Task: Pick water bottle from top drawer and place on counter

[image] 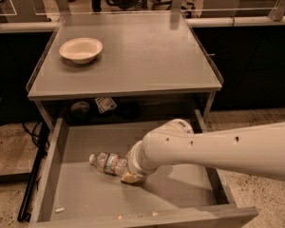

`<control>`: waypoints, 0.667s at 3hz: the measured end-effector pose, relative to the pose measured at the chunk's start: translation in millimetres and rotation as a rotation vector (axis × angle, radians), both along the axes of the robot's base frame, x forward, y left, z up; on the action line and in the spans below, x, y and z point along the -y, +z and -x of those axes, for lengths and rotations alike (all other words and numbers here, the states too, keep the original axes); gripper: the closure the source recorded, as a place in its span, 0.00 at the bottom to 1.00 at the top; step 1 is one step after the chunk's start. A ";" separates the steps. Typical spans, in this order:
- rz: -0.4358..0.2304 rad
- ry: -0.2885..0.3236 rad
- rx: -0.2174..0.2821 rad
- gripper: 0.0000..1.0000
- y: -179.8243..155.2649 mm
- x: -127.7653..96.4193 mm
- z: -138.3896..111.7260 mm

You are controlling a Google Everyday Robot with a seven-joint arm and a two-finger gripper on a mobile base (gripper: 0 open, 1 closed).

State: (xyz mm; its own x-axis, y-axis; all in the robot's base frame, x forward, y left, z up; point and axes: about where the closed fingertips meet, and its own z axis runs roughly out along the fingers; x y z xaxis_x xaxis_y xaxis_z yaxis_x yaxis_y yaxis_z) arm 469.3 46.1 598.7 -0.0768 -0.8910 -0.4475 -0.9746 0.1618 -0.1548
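The water bottle (107, 163) lies on its side on the floor of the open top drawer (80, 196), white cap pointing left. My gripper (128, 174) reaches down into the drawer from the right on a thick white arm (213, 148) and sits right at the bottle's base end, hiding that end. The bottle rests on the drawer floor. The counter (137, 56) is the grey tabletop directly above the drawer.
A pale bowl (80, 49) stands on the counter's back left. A small packet (105, 104) and a dark round object (80, 109) sit in the shadow at the drawer's back. Small crumbs (60, 209) lie near the drawer's front. A black cable (34, 175) hangs at the left.
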 end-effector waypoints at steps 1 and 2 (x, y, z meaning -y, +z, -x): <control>0.000 0.008 -0.005 1.00 3.6 4.5 -1.3; -0.034 0.007 0.013 1.00 30.8 17.4 -4.9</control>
